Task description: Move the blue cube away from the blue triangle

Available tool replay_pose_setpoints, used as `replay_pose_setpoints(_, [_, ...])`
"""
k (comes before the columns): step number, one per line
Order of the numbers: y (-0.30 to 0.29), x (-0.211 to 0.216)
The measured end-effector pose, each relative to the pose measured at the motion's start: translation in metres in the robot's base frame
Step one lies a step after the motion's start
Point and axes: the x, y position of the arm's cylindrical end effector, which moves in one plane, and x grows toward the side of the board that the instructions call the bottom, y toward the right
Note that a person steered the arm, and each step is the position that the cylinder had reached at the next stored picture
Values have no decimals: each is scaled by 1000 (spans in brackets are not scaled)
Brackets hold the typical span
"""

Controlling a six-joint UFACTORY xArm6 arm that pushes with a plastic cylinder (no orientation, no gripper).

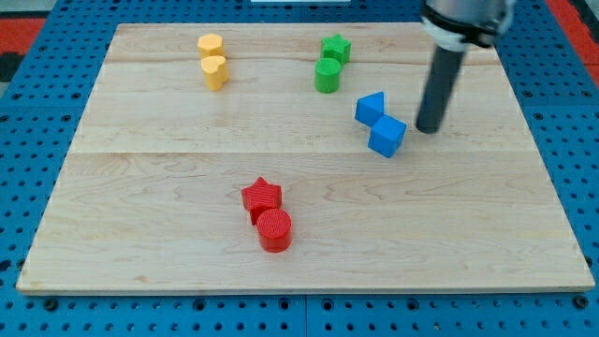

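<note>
A: Where is the blue cube (387, 137)?

B: It lies in the right half of the wooden board (168, 187), a little above the middle height. The blue triangle (370, 108) is directly at its upper left, and the two blocks touch each other.

A: And my tip (428, 129)?

B: It stands just beside the blue cube, on the view's right, with a small strip of wood between them. It is also to the lower right of the blue triangle. The arm has only this dark rod, so no fingers exist that could be open or closed, and nothing is held.

A: What else is near?

B: Above the blue pair, toward the view's top, there is a green cylinder (327, 76) and behind it a second green block (335, 49); its shape I cannot tell surely. They touch. Between them and the blue triangle the wood is bare. Far at the upper left are two yellow blocks (212, 59), one against the other. At the lower centre a red star (261, 197) touches a red cylinder (274, 229). These are well apart from the cube.

A: And the surface?

B: Light wooden planks, lying on a blue base with holes (37, 122). At the upper corners something red (571, 19) shows.
</note>
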Motion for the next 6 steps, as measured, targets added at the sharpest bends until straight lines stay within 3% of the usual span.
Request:
replay_pose_setpoints(1, [-19,12])
replay_pose_setpoints(3, [-141,1])
replay_pose_setpoints(4, [-169,-11])
replay_pose_setpoints(5, [-153,2])
replay_pose_setpoints(6, [-141,66])
